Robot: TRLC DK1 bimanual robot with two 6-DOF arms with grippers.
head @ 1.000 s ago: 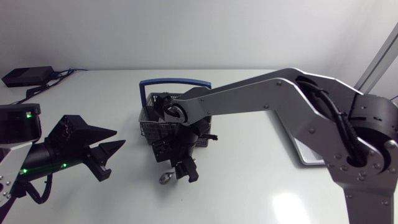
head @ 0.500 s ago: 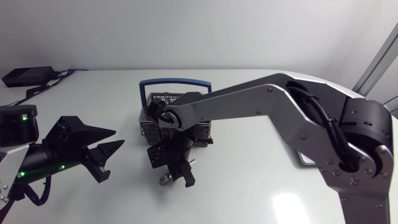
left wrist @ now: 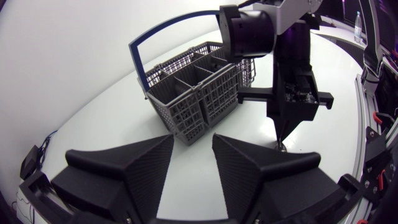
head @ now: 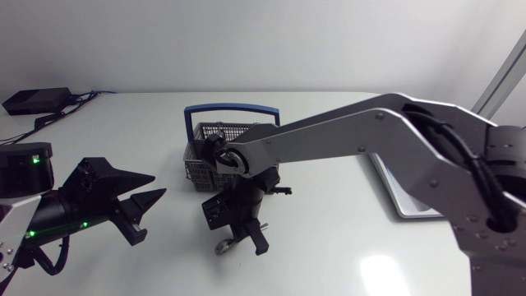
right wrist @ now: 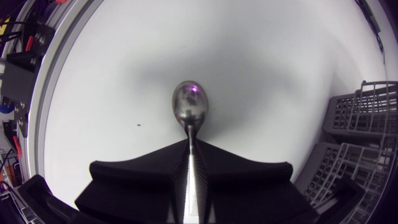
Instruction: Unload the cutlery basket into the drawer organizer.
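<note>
The grey cutlery basket (head: 212, 136) with a blue handle (head: 233, 107) stands mid-table; it also shows in the left wrist view (left wrist: 199, 93) and beside my right gripper (right wrist: 360, 143). My right gripper (head: 238, 234) points down just in front of the basket, shut on the handle of a metal spoon (right wrist: 188, 102). The spoon's bowl (head: 220, 247) is at the table surface, ahead of the fingertips (right wrist: 189, 140). From the left wrist view, the right gripper (left wrist: 281, 134) holds the spoon tip (left wrist: 281, 147) low. My left gripper (head: 140, 205) is open and empty at the left (left wrist: 193, 140), facing the basket.
A white flat tray (head: 403, 201) lies at the right, partly hidden under my right arm. A black box (head: 37, 100) with cables sits at the far back left corner. Bare table lies between my left gripper and the basket.
My right gripper has shut on the spoon and shifted slightly toward the table's front. The left arm has stayed where it was.
</note>
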